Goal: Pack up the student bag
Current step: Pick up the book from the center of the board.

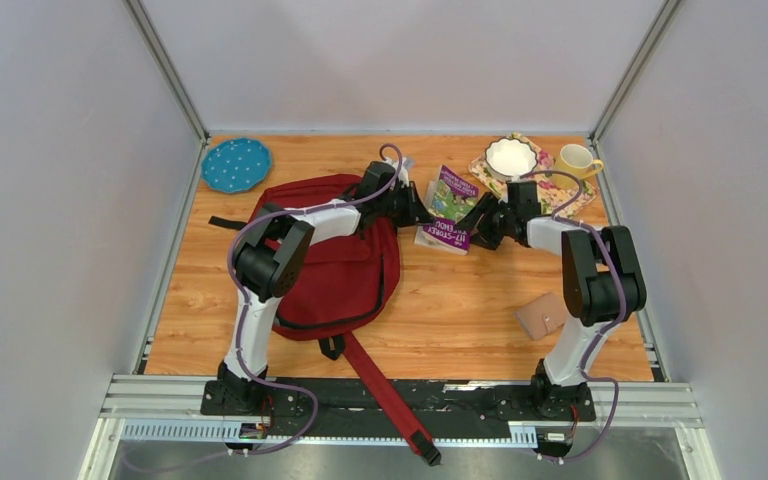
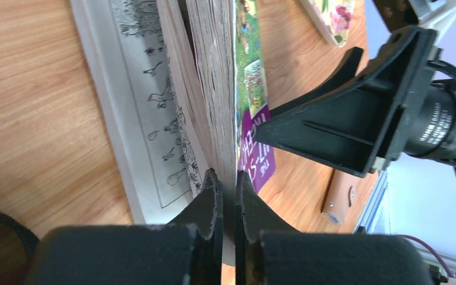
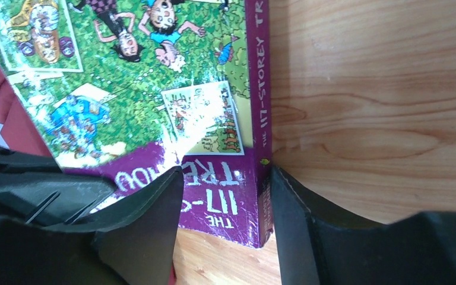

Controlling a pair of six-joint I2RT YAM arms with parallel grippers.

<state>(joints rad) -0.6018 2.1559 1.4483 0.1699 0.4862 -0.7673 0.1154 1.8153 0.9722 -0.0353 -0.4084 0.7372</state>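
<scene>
The paperback [image 1: 450, 208] lies upper centre on the counter [image 1: 460, 320], long axis up-frame, between the left hand [image 2: 227, 178], pinched onto its page edge, and the right hand [image 3: 225, 178], spread astride its spine; the student bag [image 1: 345, 270] lies just left, nearer the left arm.

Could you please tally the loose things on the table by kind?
backpack: 1
book: 1
plate: 1
bowl: 1
mug: 1
floral mat: 1
tan pouch: 1
Total: 7
</scene>
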